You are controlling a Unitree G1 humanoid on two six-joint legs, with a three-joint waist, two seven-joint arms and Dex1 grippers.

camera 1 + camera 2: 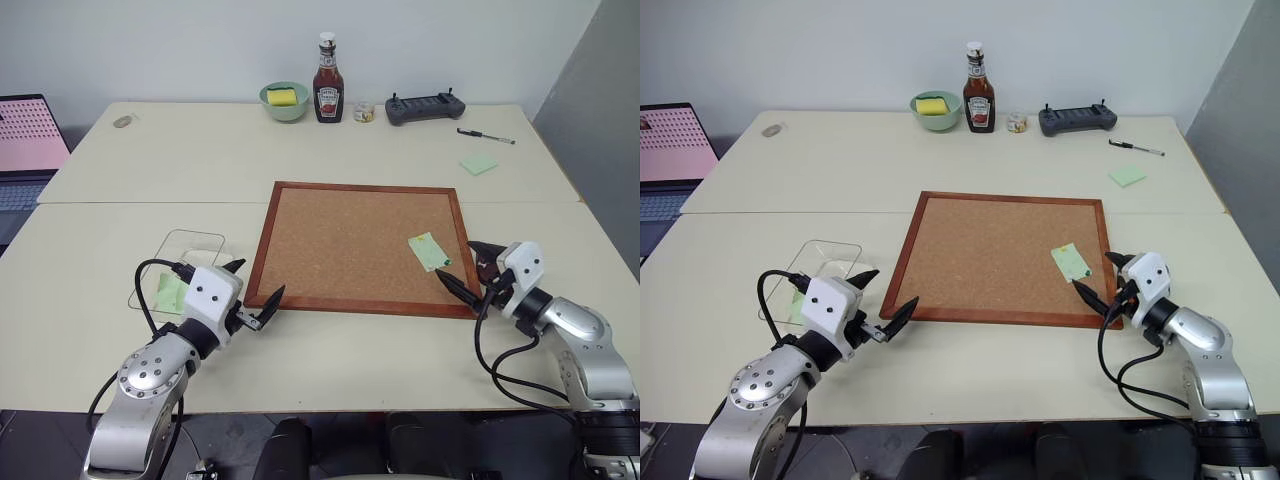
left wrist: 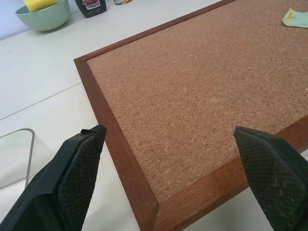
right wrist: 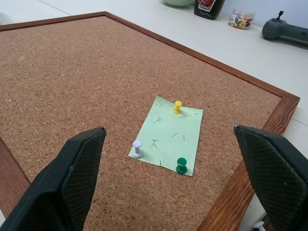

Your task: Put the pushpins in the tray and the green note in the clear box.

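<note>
The green note (image 3: 171, 137) lies on the cork board (image 1: 350, 240) near its right edge, held by three pushpins: yellow (image 3: 178, 106), white (image 3: 137, 148) and green (image 3: 181, 166). My right gripper (image 1: 458, 262) stands open just in front of the note, its fingers spread to either side of it. A dark reddish-brown tray (image 1: 488, 267) sits beside the board's right edge, mostly hidden behind that gripper. The clear box (image 1: 190, 245) stands left of the board with a pale green slip (image 1: 168, 294) in it. My left gripper (image 1: 255, 282) is open over the board's near left corner.
At the table's far side stand a pale green bowl (image 1: 285, 101) with a yellow sponge, a ketchup bottle (image 1: 328, 82), a small jar (image 1: 364, 112) and a dark controller (image 1: 425, 107). A pen (image 1: 486, 136) and green sticky pad (image 1: 479, 164) lie far right. A laptop (image 1: 25, 150) is at left.
</note>
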